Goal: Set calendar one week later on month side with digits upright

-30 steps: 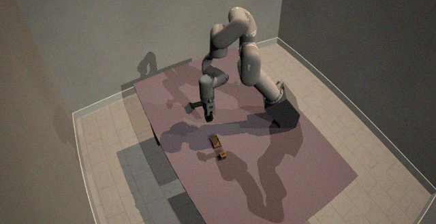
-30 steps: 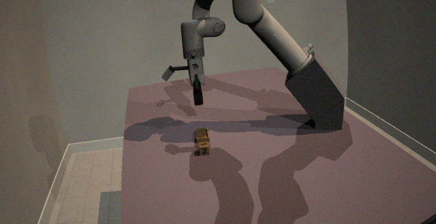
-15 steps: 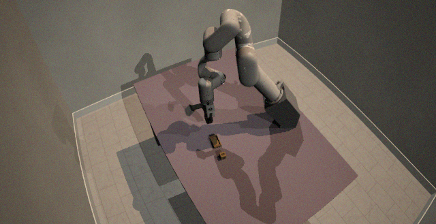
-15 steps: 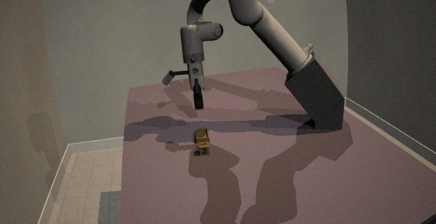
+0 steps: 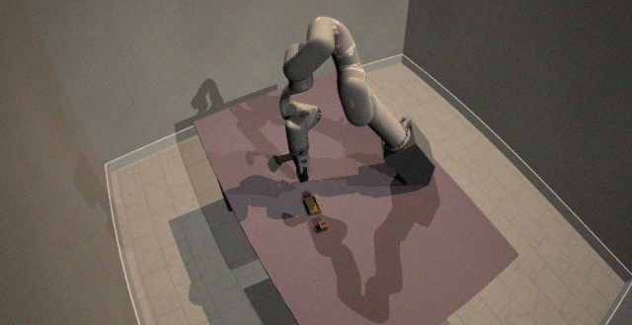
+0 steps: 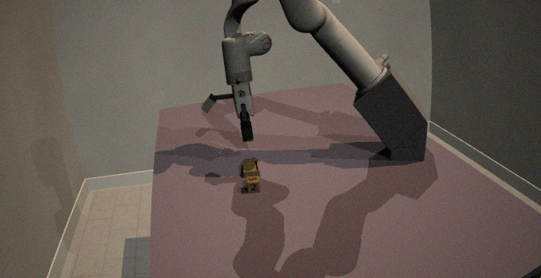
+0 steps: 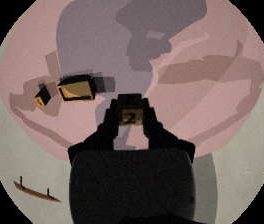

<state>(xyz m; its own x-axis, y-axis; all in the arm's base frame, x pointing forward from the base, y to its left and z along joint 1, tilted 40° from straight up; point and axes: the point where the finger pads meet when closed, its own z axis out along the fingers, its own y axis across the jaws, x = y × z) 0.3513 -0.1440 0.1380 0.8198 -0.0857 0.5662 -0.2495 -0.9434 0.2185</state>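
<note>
My gripper (image 5: 303, 174) hangs well above the pink table top, behind the tray, and is shut on a small cube. In the wrist view this held cube (image 7: 130, 117) sits between the dark fingers and shows a digit that looks like a 2. The gripper also shows in the exterior view (image 6: 246, 134). The small yellow-brown tray (image 5: 311, 204) lies flat on the table; in the wrist view the tray (image 7: 76, 88) looks empty. A second cube (image 5: 322, 225) (image 6: 253, 188) stands on the table just beside the tray, outside it, and shows a 2.
The arm's dark base block (image 5: 412, 162) stands on the table to the right of the gripper. The table's left edge (image 5: 222, 192) drops to a tiled floor. Walls close off the back and right.
</note>
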